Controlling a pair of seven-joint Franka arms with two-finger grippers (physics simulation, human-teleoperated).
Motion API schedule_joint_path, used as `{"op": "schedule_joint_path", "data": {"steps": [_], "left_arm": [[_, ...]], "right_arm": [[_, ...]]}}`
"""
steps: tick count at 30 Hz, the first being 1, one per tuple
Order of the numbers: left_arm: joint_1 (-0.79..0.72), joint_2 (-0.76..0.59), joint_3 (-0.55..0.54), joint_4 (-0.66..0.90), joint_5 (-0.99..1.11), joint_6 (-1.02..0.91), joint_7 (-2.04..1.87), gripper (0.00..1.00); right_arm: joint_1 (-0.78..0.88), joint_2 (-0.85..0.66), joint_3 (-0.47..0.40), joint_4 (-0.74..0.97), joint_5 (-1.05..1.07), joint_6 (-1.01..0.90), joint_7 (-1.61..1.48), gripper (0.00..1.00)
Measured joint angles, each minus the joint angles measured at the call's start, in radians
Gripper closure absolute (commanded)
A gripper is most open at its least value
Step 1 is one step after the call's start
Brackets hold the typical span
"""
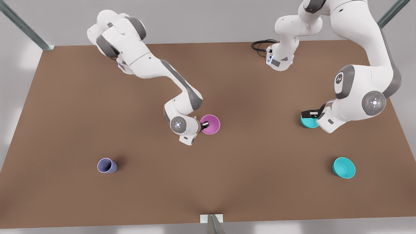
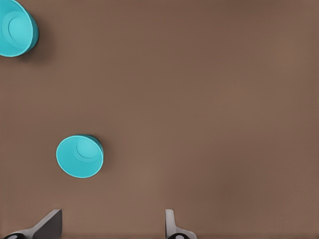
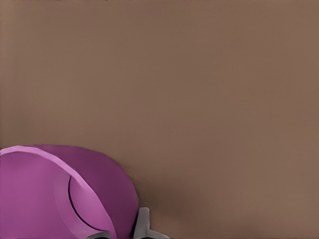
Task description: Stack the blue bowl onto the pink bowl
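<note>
Pink bowl (image 1: 212, 124), smooth plastic and round, is pinched at its rim by the right gripper (image 1: 204, 125). Blue bowl (image 1: 308, 122), plain and round, is set on the matte brown surface (image 1: 130, 195) under the spread left gripper (image 1: 310, 114).

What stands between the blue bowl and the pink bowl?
No object lies on the table between the blue bowl and the pink bowl. But the right hand grips the pink bowl's rim, one finger inside, which may block stacking.

We see the pink bowl (image 1: 210, 124) upright mid-table; the blue bowl (image 1: 308, 122) — teal, upright — well apart toward the front view's right.
</note>
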Motion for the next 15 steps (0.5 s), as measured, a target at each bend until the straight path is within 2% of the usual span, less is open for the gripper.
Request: {"op": "schedule_joint_path", "data": {"steps": [8, 9, 10, 15], "left_arm": [[0.000, 0.000, 0.000, 0.000, 0.000, -0.001, -0.005, 0.00], [0.000, 0.000, 0.000, 0.000, 0.000, -0.001, -0.005, 0.00], [0.000, 0.000, 0.000, 0.001, 0.000, -0.001, -0.005, 0.00], [0.003, -0.025, 0.002, 0.046, -0.007, -0.027, -0.015, 0.00]], "right_arm": [[0.091, 0.151, -0.008, 0.113, -0.001, 0.054, 0.231, 0.79], [0.093, 0.154, -0.008, 0.116, -0.002, 0.060, 0.254, 0.66], [0.093, 0.155, -0.008, 0.120, -0.005, 0.064, 0.278, 0.00], [0.068, 0.143, -0.006, 0.143, -0.028, 0.068, 0.398, 0.00]]}}
